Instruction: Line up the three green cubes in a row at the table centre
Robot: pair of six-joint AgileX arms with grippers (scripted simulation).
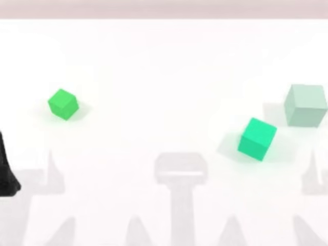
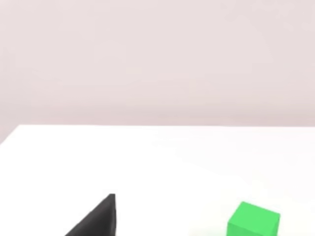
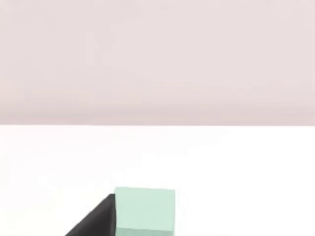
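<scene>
Three green cubes stand apart on the white table (image 1: 164, 77). The small bright green cube (image 1: 63, 104) is at the left. At the right is the emerald-teal cube (image 1: 257, 138), and the larger pale mint cube (image 1: 305, 105) stands beyond it, near the right edge. My left arm (image 1: 6, 171) shows as a dark shape at the left edge, nearer the front than the small cube. In the left wrist view a dark part of my left gripper (image 2: 98, 221) is apart from the bright cube (image 2: 253, 220). In the right wrist view a dark part of my right gripper (image 3: 96, 220) overlaps the edge of the mint cube (image 3: 145, 210). The right arm is out of the top view.
A pale pink wall (image 1: 164, 7) runs behind the table's far edge. Faint grey reflections (image 1: 180, 174) lie on the glossy surface along the front.
</scene>
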